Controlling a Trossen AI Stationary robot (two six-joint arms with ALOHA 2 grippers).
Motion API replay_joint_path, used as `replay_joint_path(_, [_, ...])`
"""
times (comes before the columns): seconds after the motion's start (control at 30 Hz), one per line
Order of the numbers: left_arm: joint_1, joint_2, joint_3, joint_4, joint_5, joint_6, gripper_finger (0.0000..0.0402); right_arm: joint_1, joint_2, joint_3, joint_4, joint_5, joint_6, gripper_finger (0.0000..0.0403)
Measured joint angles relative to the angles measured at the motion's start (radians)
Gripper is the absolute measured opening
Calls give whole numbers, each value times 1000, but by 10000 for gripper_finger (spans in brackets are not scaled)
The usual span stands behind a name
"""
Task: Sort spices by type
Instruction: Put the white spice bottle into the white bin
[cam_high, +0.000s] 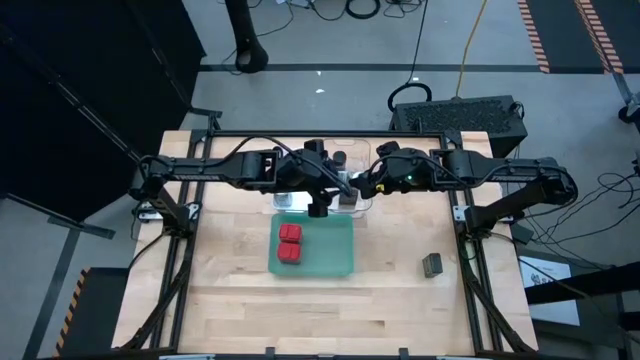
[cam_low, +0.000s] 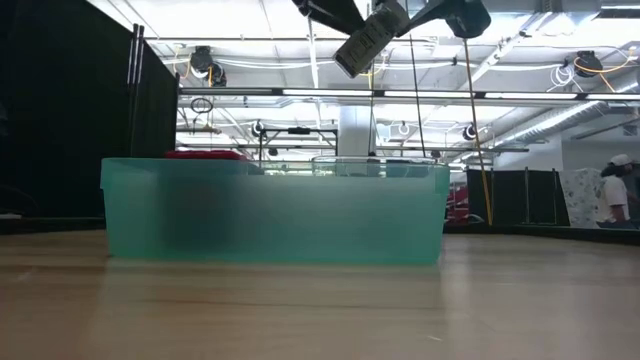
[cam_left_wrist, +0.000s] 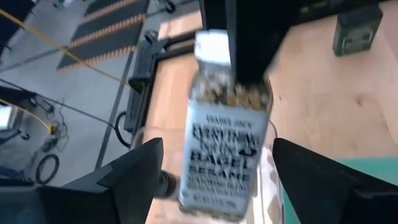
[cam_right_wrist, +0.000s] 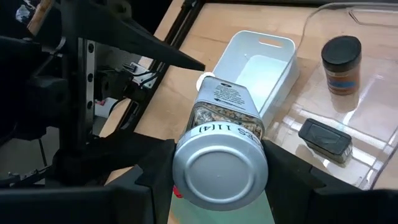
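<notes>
A spice jar (cam_right_wrist: 221, 134) with a white lid and a seed mix inside hangs in the air over the far middle of the table, tilted (cam_low: 370, 40). My right gripper (cam_right_wrist: 217, 155) is shut on it. My left gripper (cam_left_wrist: 217, 146) faces it, open, one finger on each side of the jar's labelled body (cam_left_wrist: 224, 155) with a small gap. Two red tins (cam_high: 290, 245) lie in the green tray (cam_high: 335, 250). A brown dark-lidded jar (cam_right_wrist: 341, 65) and a dark grey tin (cam_right_wrist: 326, 140) sit in the clear tray (cam_right_wrist: 373, 124). Another grey tin (cam_high: 432, 264) stands on the table at the right. My right gripper pinches the jar's body between its two fingers (cam_right_wrist: 155, 168), on opposite sides near the white lid. The fingers lie along the jar, slanting downward. The jar is lifted clear and tilted, its bottom pointing away toward the left arm.
A white tray (cam_right_wrist: 273, 46) stands beside the clear tray, below the jar. The green tray (cam_low: 275, 210) fills the middle of the low view. Bare wood lies along the table's near edge and left side.
</notes>
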Motion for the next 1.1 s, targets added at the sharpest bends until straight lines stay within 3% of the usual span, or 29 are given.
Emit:
replay_joint_path(0.47, [5,28,1,47,80,0,304,0,0,0,65,-20,-70,175])
replay_joint_path(0.57, [6,29,1,43,80,1,272,0,0,0,66,-26,-83,175])
replay_joint_path(0.7, [6,29,1,38,75,2,201,0,0,0,64,-27,-105,178])
replay_joint_path(0.93, [5,28,0,23,87,-14,201,0,-22,0,77,-20,-189,250])
replay_joint_path(1.1, [11,-3,-1,47,145,-71,201,1,-91,1,90,-4,-267,279])
